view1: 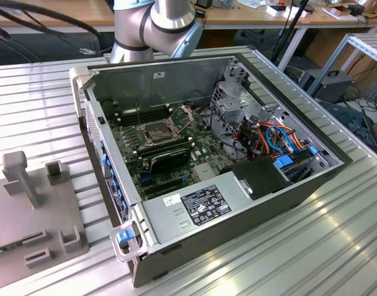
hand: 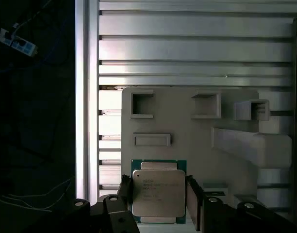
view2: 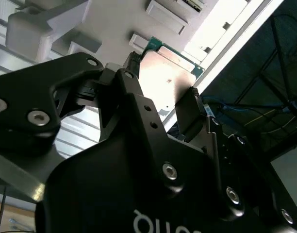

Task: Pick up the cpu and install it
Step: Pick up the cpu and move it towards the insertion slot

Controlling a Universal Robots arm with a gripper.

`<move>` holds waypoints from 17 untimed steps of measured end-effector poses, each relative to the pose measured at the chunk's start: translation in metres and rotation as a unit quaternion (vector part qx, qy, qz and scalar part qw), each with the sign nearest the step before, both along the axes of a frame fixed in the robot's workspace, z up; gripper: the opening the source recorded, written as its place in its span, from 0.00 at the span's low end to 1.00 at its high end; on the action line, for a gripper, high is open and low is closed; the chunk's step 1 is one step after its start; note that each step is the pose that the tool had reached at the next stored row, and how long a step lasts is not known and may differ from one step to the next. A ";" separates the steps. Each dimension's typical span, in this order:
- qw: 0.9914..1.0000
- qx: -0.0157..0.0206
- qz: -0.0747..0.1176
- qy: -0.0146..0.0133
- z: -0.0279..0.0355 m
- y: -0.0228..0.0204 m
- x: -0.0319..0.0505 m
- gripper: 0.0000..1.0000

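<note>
The cpu (hand: 158, 193), a flat square chip with a dull silver top and a green rim, lies between my gripper's (hand: 158, 194) two black fingers (hand: 124, 190). In both wrist views the fingers press on its two opposite edges. It is also the bright square cpu (view2: 165, 85) in the second wrist view, inside the gripper (view2: 163, 94). Under it is the grey fixture plate (hand: 187, 141); the chip hangs above it. The dark socket (view1: 156, 131) sits on the motherboard in the open computer case (view1: 194, 203).
The grey fixture plate (view1: 28, 203) with raised blocks and pockets lies at the exterior view's left on the ribbed metal table (view1: 312, 246). Inside the case are a drive cage (view1: 235, 108), bundled cables (view1: 281, 139) and a black cooler (view1: 170, 161). The arm's joint (view1: 158, 24) rises behind the case.
</note>
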State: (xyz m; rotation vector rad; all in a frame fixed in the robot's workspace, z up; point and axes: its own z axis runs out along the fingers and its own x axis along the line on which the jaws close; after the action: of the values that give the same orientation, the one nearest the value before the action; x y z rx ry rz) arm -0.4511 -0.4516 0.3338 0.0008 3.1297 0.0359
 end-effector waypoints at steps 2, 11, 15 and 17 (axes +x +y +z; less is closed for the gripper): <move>1.000 0.000 0.000 0.000 0.0116 0.0000 0.0000 0.54; 1.000 0.000 0.000 0.000 0.0150 0.0000 0.0000 0.54; 1.000 0.000 0.000 0.000 0.0160 0.0000 0.0000 0.54; 1.000 0.000 0.000 0.000 0.0174 0.0000 0.0000 0.54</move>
State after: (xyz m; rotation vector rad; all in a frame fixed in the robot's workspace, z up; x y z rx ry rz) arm -0.4512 -0.4516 0.3512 0.0009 3.1289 0.0356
